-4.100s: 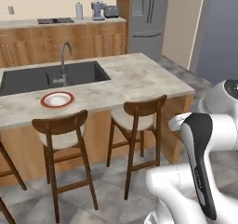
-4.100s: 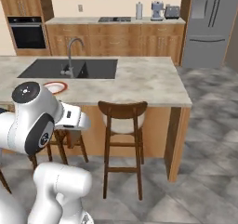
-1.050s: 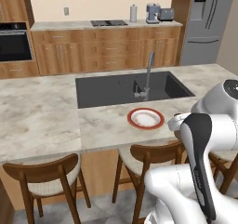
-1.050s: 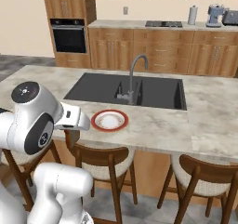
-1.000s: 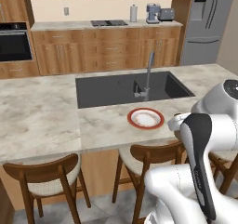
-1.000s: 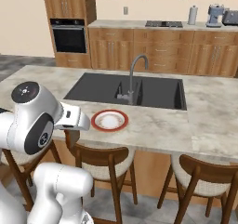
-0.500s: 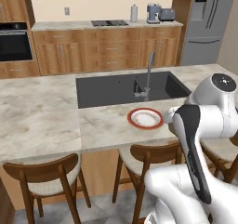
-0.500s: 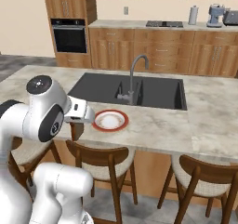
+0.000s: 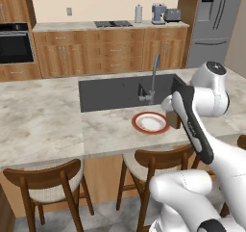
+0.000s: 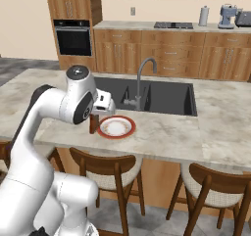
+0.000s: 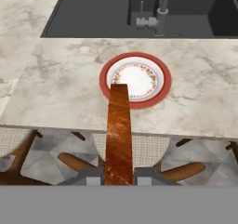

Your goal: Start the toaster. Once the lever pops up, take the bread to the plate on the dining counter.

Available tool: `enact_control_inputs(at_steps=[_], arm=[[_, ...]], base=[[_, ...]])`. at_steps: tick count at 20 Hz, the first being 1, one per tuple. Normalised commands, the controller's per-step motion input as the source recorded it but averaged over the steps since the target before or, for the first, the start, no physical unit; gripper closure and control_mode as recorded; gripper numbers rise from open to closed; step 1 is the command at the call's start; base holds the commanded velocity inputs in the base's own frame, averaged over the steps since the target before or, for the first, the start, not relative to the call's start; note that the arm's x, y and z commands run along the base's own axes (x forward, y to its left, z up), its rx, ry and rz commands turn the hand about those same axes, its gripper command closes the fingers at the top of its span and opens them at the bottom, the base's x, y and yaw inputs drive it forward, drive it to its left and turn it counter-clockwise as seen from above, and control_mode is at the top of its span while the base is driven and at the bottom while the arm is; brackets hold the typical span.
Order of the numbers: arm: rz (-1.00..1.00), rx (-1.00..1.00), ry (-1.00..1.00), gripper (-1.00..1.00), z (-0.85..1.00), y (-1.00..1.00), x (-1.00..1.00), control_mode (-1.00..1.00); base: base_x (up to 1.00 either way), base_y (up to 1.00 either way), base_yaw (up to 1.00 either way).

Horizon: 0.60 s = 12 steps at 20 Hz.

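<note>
The bread (image 11: 118, 135) stands edge-on between the fingers of the gripper (image 11: 118, 179) and reaches forward over the near rim of the plate (image 11: 158, 95). The plate lies ahead of and below the gripper on the counter (image 11: 65, 88), near its front edge. Beyond the plate sits the sink (image 11: 93, 14) with the faucet (image 11: 160, 14) at its near side. Stools (image 11: 146, 148) stand under the gripper, before the counter.
</note>
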Motion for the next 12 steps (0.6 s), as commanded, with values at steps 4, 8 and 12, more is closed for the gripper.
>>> enact_control_inputs(at_steps=[4, 8, 12], arm=[[0.02, 0.00, 0.00, 1.00, -0.17, -0.13, 0.76, -1.00], [0.00, 0.00, 0.00, 1.00, -0.37, 0.00, 0.70, -1.00], [0.00, 0.01, 0.00, 1.00, -0.50, 0.00, 0.56, -1.00]], base=[[0.00, 0.00, 0.00], [0.00, 0.00, 0.00], [0.00, 0.00, 0.00]])
